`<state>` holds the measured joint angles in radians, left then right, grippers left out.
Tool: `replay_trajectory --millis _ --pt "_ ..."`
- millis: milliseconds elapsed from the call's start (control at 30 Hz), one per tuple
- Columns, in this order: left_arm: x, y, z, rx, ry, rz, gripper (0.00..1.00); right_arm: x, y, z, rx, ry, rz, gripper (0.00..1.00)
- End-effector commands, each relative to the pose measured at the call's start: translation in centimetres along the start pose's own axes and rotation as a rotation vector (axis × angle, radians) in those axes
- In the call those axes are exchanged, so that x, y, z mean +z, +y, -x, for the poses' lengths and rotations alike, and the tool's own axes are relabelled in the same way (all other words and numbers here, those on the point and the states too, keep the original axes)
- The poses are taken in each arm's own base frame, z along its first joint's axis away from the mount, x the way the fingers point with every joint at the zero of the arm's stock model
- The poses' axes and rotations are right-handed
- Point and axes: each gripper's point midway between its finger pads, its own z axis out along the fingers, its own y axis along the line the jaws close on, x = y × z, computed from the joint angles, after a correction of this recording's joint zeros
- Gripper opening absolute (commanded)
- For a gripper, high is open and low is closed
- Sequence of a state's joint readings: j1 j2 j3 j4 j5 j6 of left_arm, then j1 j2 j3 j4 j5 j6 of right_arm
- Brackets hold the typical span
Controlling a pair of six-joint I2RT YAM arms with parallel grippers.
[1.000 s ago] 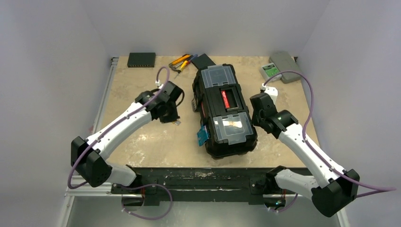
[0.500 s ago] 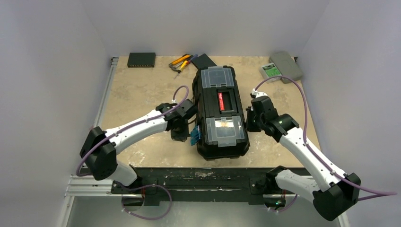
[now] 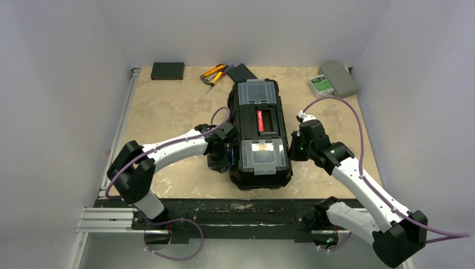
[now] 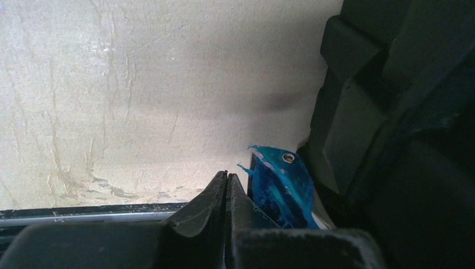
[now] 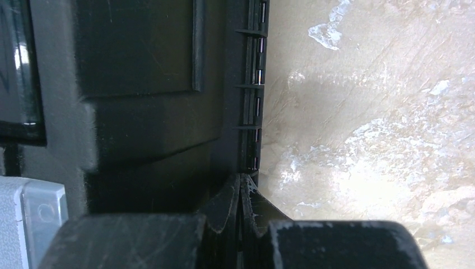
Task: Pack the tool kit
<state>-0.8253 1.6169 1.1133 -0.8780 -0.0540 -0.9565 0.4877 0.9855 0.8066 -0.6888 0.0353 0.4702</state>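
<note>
The black toolbox (image 3: 259, 134) with a red-labelled handle and two clear-lidded compartments lies lid-up in the middle of the table, its lid shut. My left gripper (image 3: 220, 161) is shut and empty against the box's left side, right beside a frayed blue flexible piece that sticks out from the box wall (image 4: 392, 112). My right gripper (image 3: 292, 150) is shut and empty too, its tips at the hinge edge on the box's right side (image 5: 168, 101). Yellow-black and red-handled hand tools (image 3: 215, 73) lie loose at the back of the table.
A flat black rectangular box (image 3: 167, 70) sits at the back left corner. A small grey case (image 3: 338, 78) with a green-labelled piece (image 3: 320, 84) lies at the back right. Another flat black item (image 3: 242, 72) lies behind the toolbox. A metal rail (image 3: 122, 131) runs along the table's left edge.
The toolbox has turned from a slant to nearly straight and slid slightly left. My left arm has swung right and nearer, up to the side with the blue piece. My right gripper followed the box's right side.
</note>
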Motion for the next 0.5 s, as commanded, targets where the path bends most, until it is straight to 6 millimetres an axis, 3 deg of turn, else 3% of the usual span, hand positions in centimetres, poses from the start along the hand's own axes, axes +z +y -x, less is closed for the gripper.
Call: replay_trajectory --millis 0,200,467 --pt "-0.4 -4.9 0.1 -0.008 0.006 -0.23 0.0 0.7 4.4 -3.7 0.034 0.154 0.242 0.0" --pt "0.6 -6.2 -0.1 -0.008 0.021 -0.295 0.0 1.6 5.6 -4.9 0.062 0.189 0.325 0.0" --pt "0.2 -9.5 0.2 0.04 0.027 -0.436 0.0 1.9 6.0 -5.7 0.063 0.218 0.361 0.0"
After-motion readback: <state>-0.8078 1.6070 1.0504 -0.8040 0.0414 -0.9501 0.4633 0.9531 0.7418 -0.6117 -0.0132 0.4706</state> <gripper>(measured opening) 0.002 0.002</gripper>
